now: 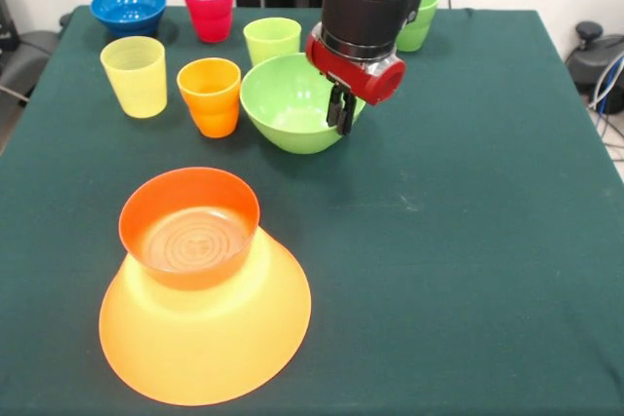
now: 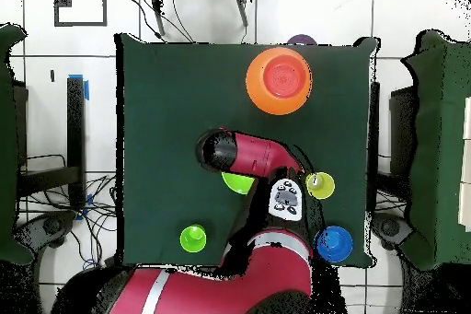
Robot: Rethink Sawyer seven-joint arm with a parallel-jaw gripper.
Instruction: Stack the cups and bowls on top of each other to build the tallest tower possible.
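Front view: no readable writing is seen. The tower (image 1: 200,314), a large orange bowl (image 1: 210,348) turned mouth-down with a small orange-red bowl (image 1: 190,226) mouth-up on it, is set near the tabletop's (image 1: 468,241) near edge. The gripper (image 1: 340,114), fingers pressed together, is held at the lime green bowl's (image 1: 288,104) rim. Open room is left to the right.

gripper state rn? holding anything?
Gripper: fingers close together at the rim of the lime green bowl; cannot tell whether it grips the rim.
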